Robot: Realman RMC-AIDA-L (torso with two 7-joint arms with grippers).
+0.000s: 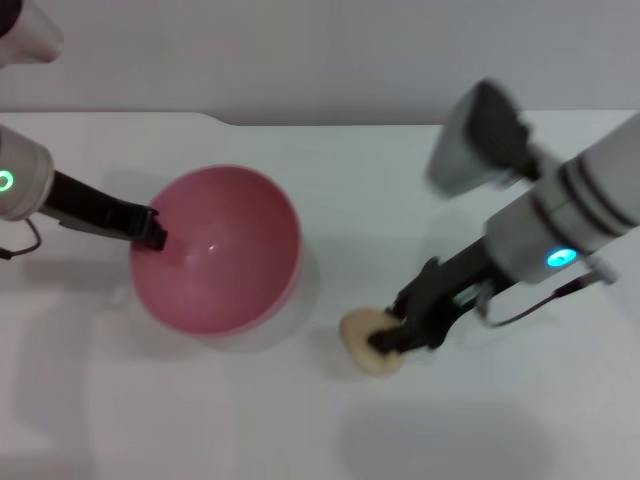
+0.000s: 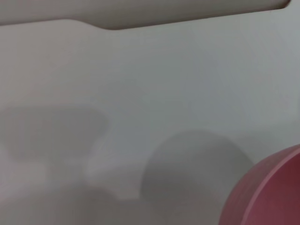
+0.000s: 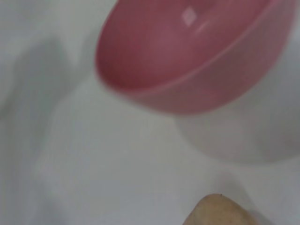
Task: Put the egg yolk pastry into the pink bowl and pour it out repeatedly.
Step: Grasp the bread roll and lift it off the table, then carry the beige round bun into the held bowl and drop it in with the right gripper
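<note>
- The egg yolk pastry [image 1: 368, 345] is seen held above the white desk [image 1: 200, 420], to the right of the pink bowl [image 1: 218, 250] and a little nearer. It is not touching the bowl.
- The right gripper [image 1: 392, 338] is at the pastry. Its dark fingers [image 1: 412, 322] are closed around the pastry's right side, so the pastry looks held. It has been lifted off the desk.
- The left gripper [image 1: 152, 228] is at the left rim of the bowl. Its fingers [image 1: 148, 232] look pinched shut on the rim, and the bowl looks tipped up a little on that side. The bowl is seen to be empty.
- The step in hand is judged to be carrying the pastry to the bowl.
- To do it well, the pastry should be squeezed softly, because it looks soft and could be squashed or crumbled.
- It should be lifted higher than the bowl's right rim before it is moved left, so the rim is not bumped.
- It should be let go low over the middle of the bowl, so it does not bounce out.
- The bowl should be held steady while this is done.
- Bare desk is seen between the pastry and the bowl, so the way is open.
- The far edge of the desk is well behind the bowl, and bare desk is seen on the near side too.
</note>
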